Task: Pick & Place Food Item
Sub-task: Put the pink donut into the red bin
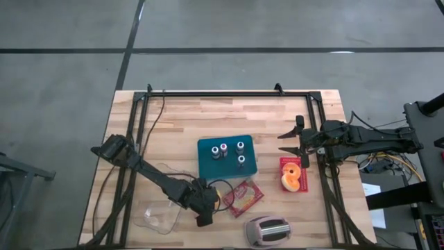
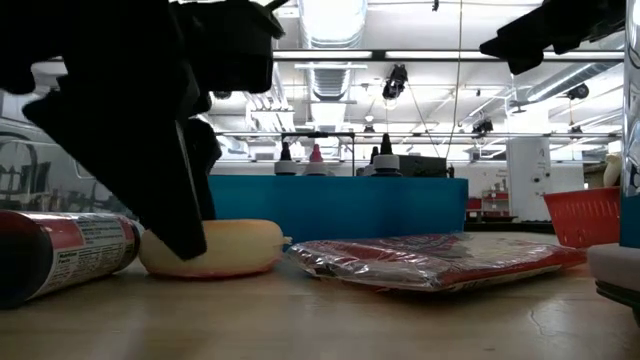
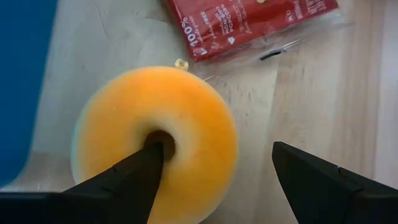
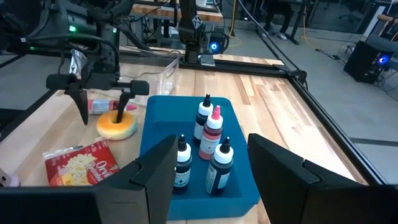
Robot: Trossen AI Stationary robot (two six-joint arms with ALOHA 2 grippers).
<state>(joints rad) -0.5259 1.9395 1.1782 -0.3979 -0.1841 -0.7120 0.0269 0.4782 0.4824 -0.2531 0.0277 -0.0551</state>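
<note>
seen from above, the left gripper reaches low across the table's near edge, jaws spread over an orange doughnut, between a clear plastic container and a popcorn packet. a silver toaster sits nearby. the right gripper hovers released beside a teal tray of bottles.

low view: a red-labelled tube lies nearest, then the doughnut, with a dark finger in front of it.

left wrist view: one finger dips into the doughnut's hole, the other stands outside it.

right wrist view: open fingers frame the bottles.
</note>
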